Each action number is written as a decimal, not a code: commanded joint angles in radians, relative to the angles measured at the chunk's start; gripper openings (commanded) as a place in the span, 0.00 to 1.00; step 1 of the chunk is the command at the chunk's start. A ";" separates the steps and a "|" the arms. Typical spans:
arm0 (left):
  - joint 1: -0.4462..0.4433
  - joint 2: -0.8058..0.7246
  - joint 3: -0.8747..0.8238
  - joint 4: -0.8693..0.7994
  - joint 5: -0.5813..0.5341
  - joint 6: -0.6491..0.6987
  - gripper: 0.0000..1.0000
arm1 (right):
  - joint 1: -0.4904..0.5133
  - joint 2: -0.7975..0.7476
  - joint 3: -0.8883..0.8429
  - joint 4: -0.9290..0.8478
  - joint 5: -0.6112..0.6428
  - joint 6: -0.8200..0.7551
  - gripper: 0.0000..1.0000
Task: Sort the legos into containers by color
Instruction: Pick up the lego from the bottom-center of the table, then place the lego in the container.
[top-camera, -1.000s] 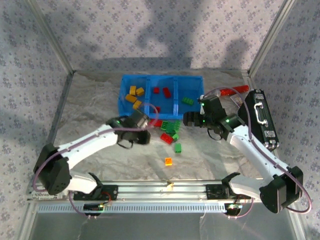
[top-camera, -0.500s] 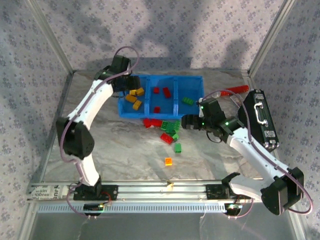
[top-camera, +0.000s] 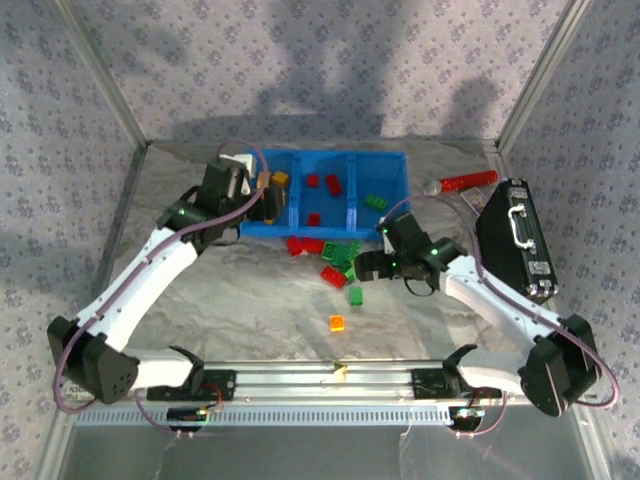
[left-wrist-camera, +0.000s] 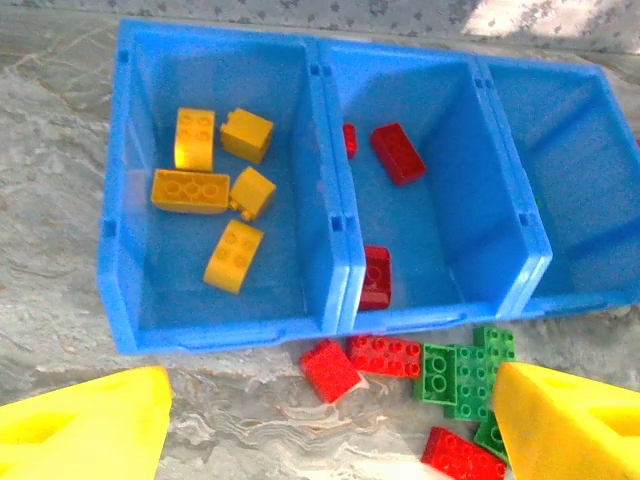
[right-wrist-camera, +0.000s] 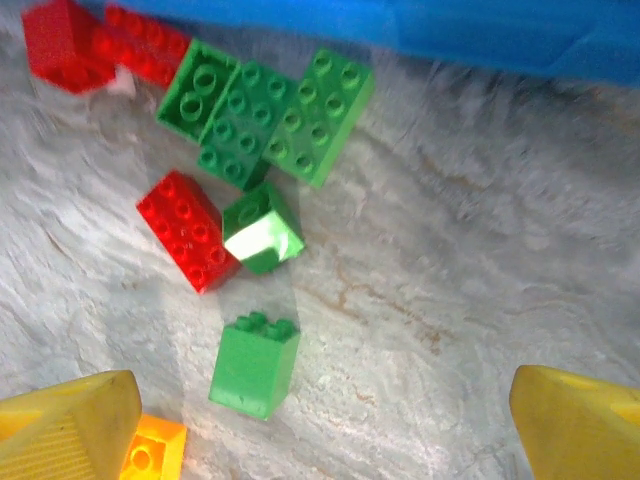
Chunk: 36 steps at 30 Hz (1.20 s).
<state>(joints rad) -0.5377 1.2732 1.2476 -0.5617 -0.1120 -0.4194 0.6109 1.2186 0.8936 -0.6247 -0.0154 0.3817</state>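
Legos (top-camera: 335, 255) are lying partly sorted: five yellow ones (left-wrist-camera: 215, 190) are sitting in the tray's (top-camera: 330, 155) left compartment, with the left gripper (left-wrist-camera: 322, 428) hovering above its near side, fingers (left-wrist-camera: 80, 430) spread wide and carrying nothing. Three reds (left-wrist-camera: 398, 152) are resting in the middle compartment and one green (top-camera: 376, 202) is showing in the right one. Red and green bricks are crowding the table (top-camera: 230, 300) just in front of the tray, with a lone green (right-wrist-camera: 255, 365) and an orange (top-camera: 337, 323) lying nearer the arms. The right gripper (right-wrist-camera: 320, 425) is hanging over that lone green, its fingers (right-wrist-camera: 70, 420) wide and empty. Picking is looking like the step in hand; next, the right gripper is needing to descend, straddle the lone green without nudging the orange beside one finger, then close
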 joint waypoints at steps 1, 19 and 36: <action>-0.062 -0.025 -0.112 0.057 0.011 -0.013 0.84 | 0.053 0.064 -0.002 -0.056 0.020 -0.025 0.95; -0.133 -0.320 -0.513 0.049 0.005 -0.169 0.80 | 0.298 0.430 0.093 0.000 0.164 0.190 0.54; -0.341 -0.270 -0.468 -0.009 -0.085 -0.104 0.76 | 0.023 0.261 0.416 -0.131 0.208 -0.041 0.30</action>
<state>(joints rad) -0.8196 0.9668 0.7349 -0.5327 -0.1429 -0.5465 0.7364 1.4967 1.2324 -0.7292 0.1951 0.4385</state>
